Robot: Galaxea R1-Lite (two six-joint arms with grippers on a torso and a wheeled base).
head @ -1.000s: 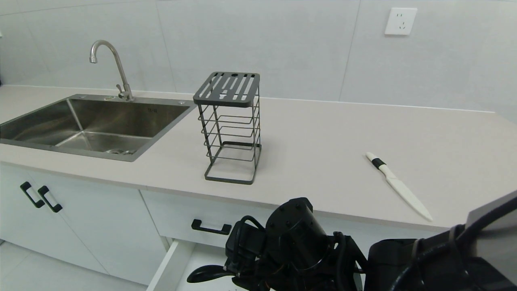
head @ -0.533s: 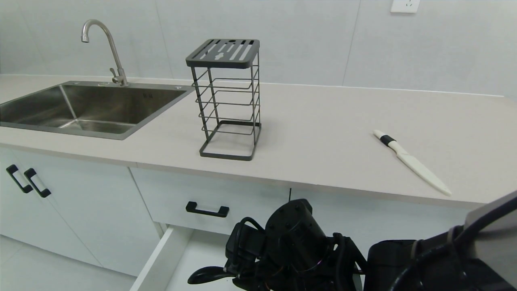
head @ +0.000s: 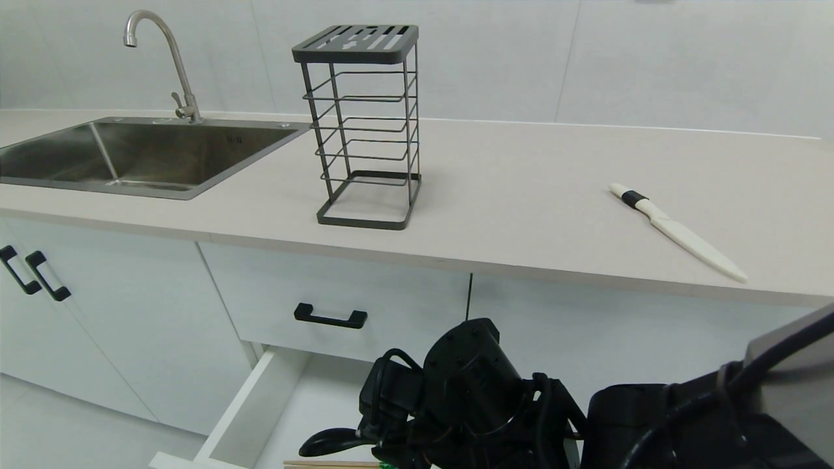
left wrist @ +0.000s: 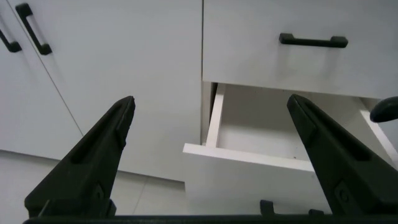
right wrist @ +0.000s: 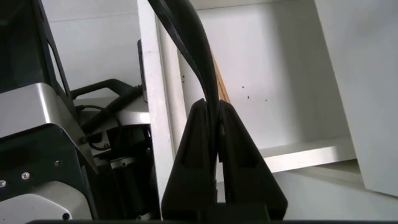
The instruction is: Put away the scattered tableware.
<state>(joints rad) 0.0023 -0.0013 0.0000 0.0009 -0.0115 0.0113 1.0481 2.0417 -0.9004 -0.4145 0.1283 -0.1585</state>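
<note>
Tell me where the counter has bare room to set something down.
The widest bare stretch of counter lies between the wire rack and the white knife. A narrower strip runs between the sink and the rack. It is crowded at the open drawer, where the right gripper holds a black spoon.

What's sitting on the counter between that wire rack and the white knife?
Nothing. In the head view, the countertop between the wire rack and the white knife is bare.
</note>
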